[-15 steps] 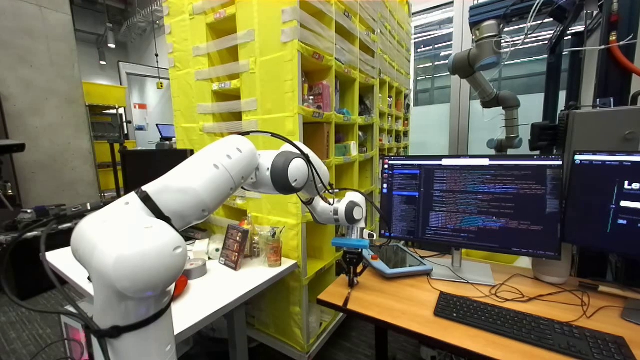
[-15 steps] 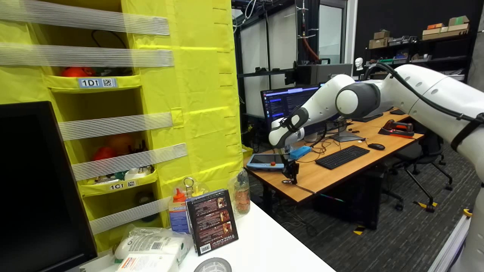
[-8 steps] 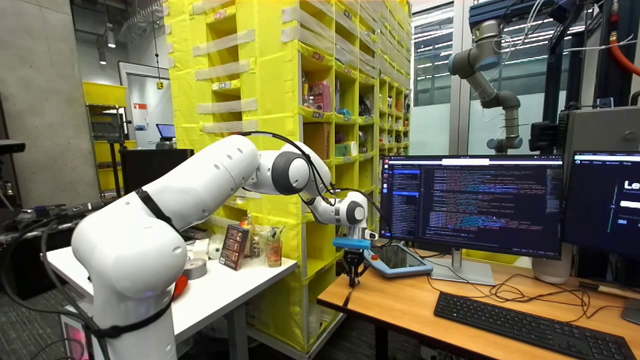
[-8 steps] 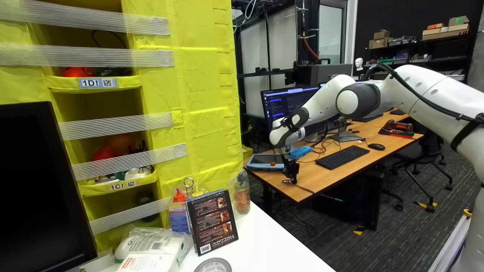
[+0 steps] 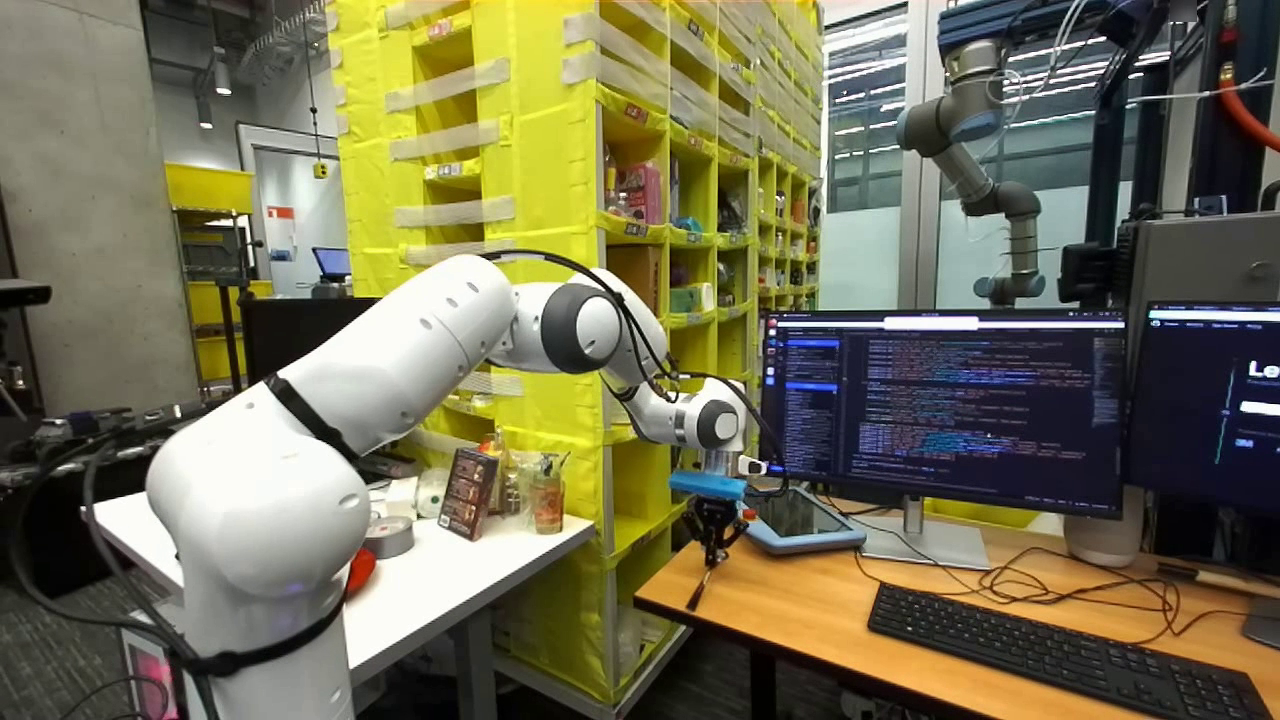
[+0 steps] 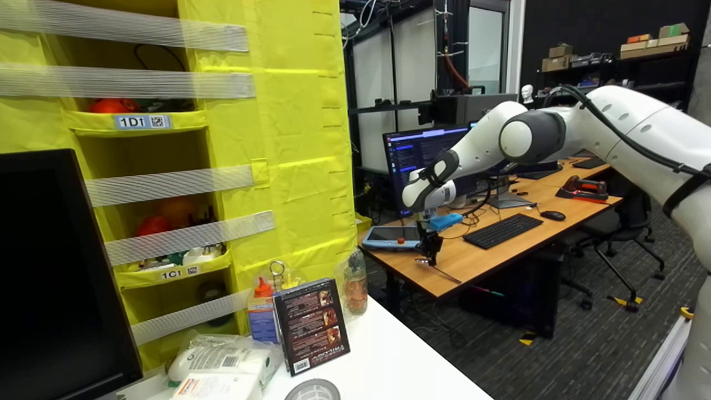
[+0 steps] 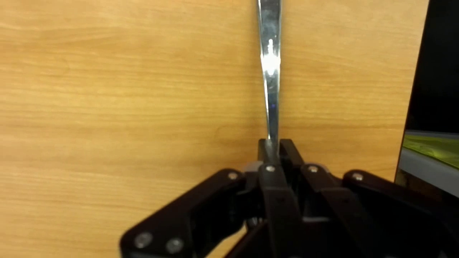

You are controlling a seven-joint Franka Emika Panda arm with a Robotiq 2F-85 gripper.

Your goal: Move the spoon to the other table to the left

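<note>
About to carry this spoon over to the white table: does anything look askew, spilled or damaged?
One thing: the spoon seems tilted rather than level in the pincer, its handle slanting down toward the wooden desk; whether it touches, I can't tell. I see nothing spilled or damaged.

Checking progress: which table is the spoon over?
The wooden desk, which bears a keyboard; the white table bears the tape, and the spoon isn't over it.
</note>
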